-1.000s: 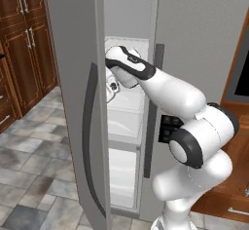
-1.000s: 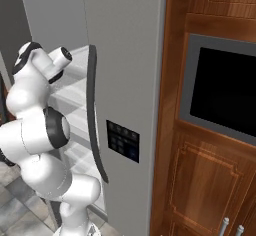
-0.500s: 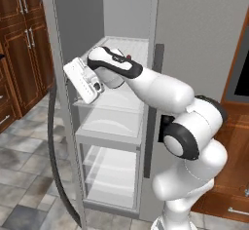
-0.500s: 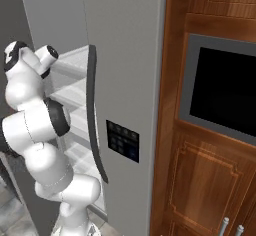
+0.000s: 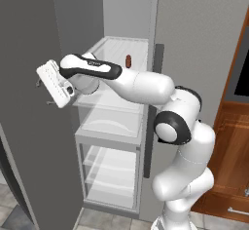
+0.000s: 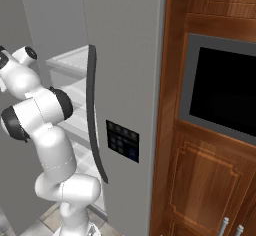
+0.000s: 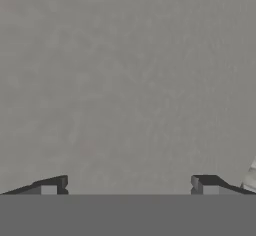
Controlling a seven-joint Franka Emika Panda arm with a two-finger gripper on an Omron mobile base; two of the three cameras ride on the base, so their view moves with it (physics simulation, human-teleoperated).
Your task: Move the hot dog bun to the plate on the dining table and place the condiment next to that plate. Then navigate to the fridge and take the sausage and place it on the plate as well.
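The fridge (image 5: 194,39) stands with its left door (image 5: 29,136) swung wide to the left. On the upper white shelf (image 5: 119,53) lies the sausage (image 5: 128,61), a small dark reddish-brown cylinder near the back. My gripper (image 5: 44,92) is out to the left of the shelves, up against the inner face of the door, well left of the sausage. In the hand view the gripper (image 7: 129,185) is open, with the fingertips (image 7: 50,185) far apart, nothing between them and flat grey door surface ahead. The hot dog bun, plate, condiment and dining table are out of view.
Several translucent shelves and a lower drawer (image 5: 109,175) fill the fridge interior. The right fridge door (image 6: 125,55) is closed, with a long dark handle (image 6: 92,105) and a control panel (image 6: 122,140). A wooden cabinet with a black built-in oven (image 6: 220,90) stands at the right.
The left fridge door has swung from about half open to wide open. My arm has swept left with it. The shelves and the sausage have come into view.
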